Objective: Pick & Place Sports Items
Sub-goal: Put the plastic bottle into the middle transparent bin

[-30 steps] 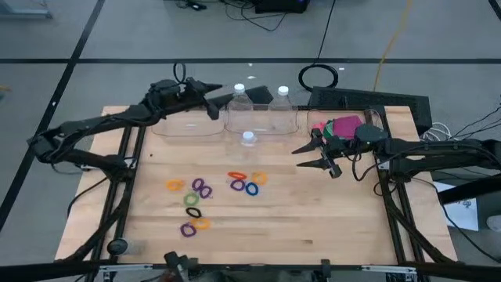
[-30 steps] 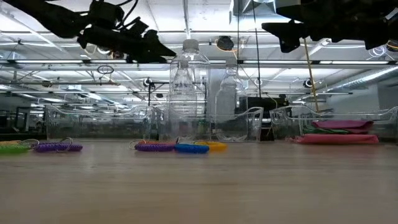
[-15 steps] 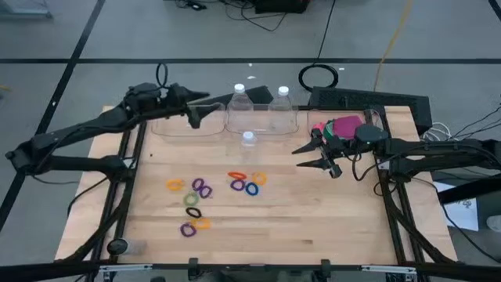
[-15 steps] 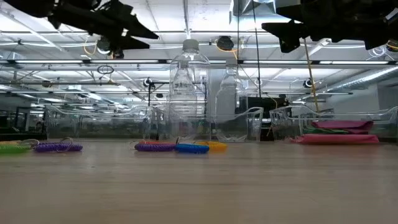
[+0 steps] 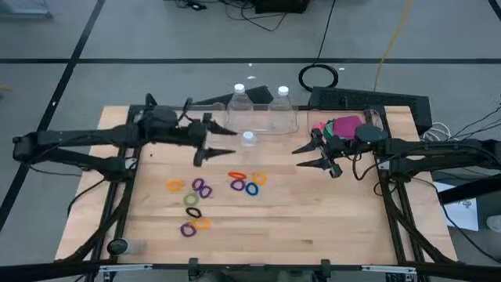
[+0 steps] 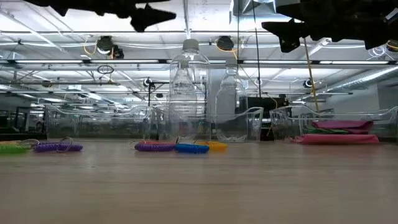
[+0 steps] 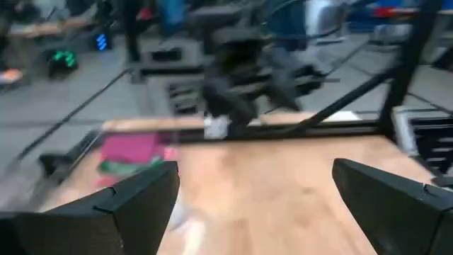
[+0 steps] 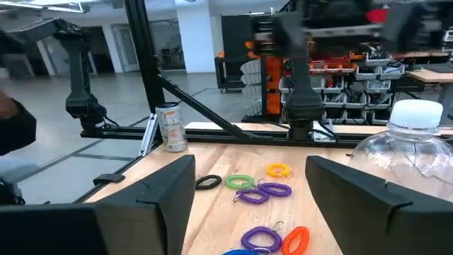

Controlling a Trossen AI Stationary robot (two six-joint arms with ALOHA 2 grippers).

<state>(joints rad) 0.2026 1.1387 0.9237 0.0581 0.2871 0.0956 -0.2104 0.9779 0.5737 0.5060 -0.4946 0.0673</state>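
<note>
Left pincer (image 5: 216, 153) hangs with fingers apart and empty above the surface (image 5: 313, 227), the rings (image 5: 200, 189) lying loose toward its 6 o'clock, mid-surface. Right pincer (image 5: 309, 157) waits, also spread and empty, near the bin at 2 o'clock that holds the pink and green flat pieces (image 5: 342, 126).

Risks as I judge them — the small bottle (image 5: 248, 139) stands just beside the left pincer at its 2 o'clock, so a careless swing could topple it. The rings lie thin, flat and bunched; a descent slightly off could snag two at once, or scrape wood and flick one away.
</note>
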